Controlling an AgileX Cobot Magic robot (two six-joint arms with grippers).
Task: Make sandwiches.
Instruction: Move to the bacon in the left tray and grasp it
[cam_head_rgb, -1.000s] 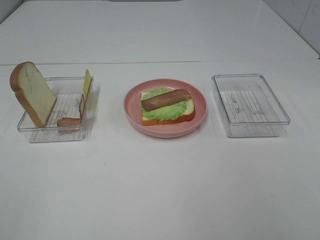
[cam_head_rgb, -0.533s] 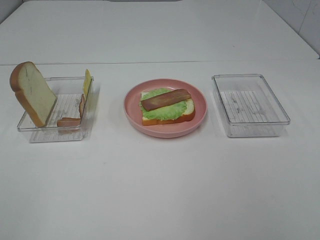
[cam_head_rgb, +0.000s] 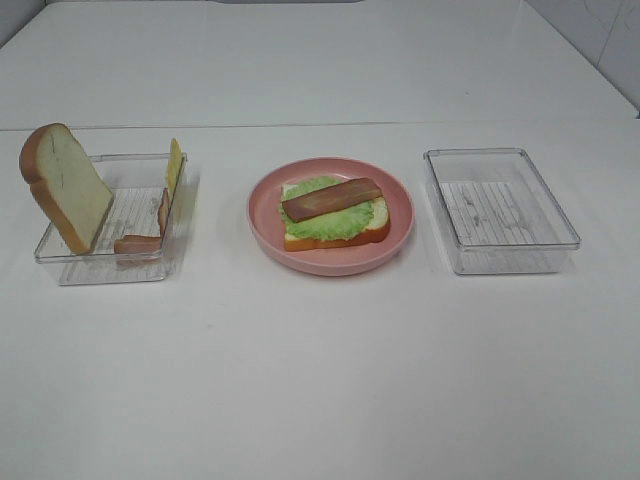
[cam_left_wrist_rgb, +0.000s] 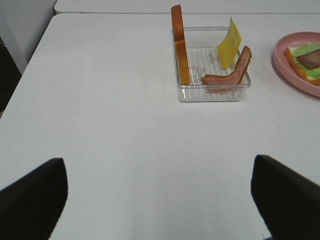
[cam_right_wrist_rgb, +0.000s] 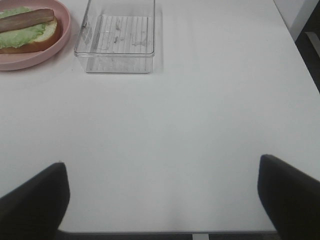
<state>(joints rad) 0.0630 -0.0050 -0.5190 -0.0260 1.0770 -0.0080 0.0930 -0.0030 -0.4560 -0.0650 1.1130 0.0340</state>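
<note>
Left gripper (cam_left_wrist_rgb: 157, 162) and right gripper (cam_right_wrist_rgb: 161, 164) hover spread wide and empty over the table's (cam_head_rgb: 320, 380) near side. At mid-table, on a pink plate (cam_head_rgb: 330, 265), the unfinished sandwich (cam_head_rgb: 335, 212) shows one bread slice (cam_head_rgb: 345, 240), ruffled lettuce (cam_head_rgb: 318, 226) and a bacon strip (cam_head_rgb: 330, 198) on top.

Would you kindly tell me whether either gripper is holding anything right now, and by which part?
Nothing is held. The left gripper and right gripper both stand open above the table, with the bread slice leaning in its tray.
</note>
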